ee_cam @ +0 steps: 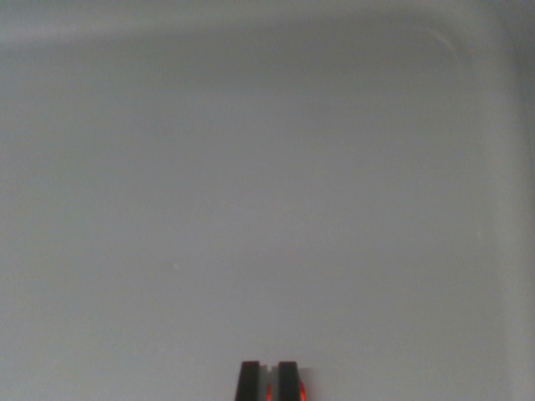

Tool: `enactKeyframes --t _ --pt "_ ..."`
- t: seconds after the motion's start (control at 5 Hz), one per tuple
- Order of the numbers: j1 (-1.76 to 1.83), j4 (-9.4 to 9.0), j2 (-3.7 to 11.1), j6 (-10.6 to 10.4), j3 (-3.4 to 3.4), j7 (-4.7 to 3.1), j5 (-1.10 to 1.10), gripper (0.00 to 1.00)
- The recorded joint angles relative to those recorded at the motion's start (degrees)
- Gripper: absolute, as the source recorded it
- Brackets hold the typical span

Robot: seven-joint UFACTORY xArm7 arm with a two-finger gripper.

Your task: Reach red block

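Only the two dark fingertips of my gripper (268,380) show, at the bottom middle of the wrist view. They stand side by side with a thin gap, and nothing is clearly held. Slivers of the red block (302,392) peek out in that gap and just past the wrist view's right finger. The fingers and the bottom edge of the picture hide most of the block. It seems to lie right under or behind the fingertips; I cannot tell whether they touch it.
A pale grey-white surface (251,209) fills the view. A faint raised rim (451,50) curves across the top and down the wrist view's right side.
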Motion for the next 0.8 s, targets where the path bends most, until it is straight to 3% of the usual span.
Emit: enactKeyframes --t 0.2,0.4,0.6,0.8 --pt "-0.01 -2.55 0.33 -2.6 -0.09 0.09 -0.01 0.00" --pt "-0.01 -2.55 0.33 -2.6 -0.09 0.09 -0.01 0.00" --pt "-0.03 -5.20 0.67 -5.4 -0.18 0.18 -0.02 0.00" --pt "-0.03 -5.20 0.67 -5.4 -0.18 0.18 -0.02 0.00"
